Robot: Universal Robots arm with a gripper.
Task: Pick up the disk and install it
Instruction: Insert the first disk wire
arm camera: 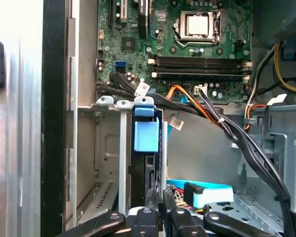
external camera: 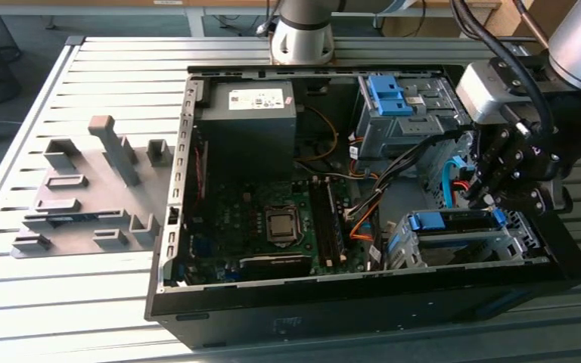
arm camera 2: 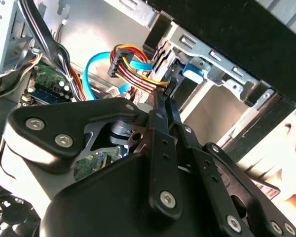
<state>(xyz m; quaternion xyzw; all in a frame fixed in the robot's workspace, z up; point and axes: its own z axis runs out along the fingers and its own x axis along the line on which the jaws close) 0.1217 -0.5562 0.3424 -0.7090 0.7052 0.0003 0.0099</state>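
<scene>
While the gripper [external camera: 492, 198] (fingers closed on the power cable plug) hovers, the disk [external camera: 452, 221] sits just below in its bay.

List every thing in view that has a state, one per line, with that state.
Computer case: side panel off, lying open on the table.
Disk: sitting in the metal drive cage, blue frame end showing.
Drive cage: holds the disk in one slot.
Gripper: closed on the power cable plug, just above the drive cage.
Power cable plug: held in the gripper, not plugged in.
Processor socket: latched shut, no cooler on it.
</scene>
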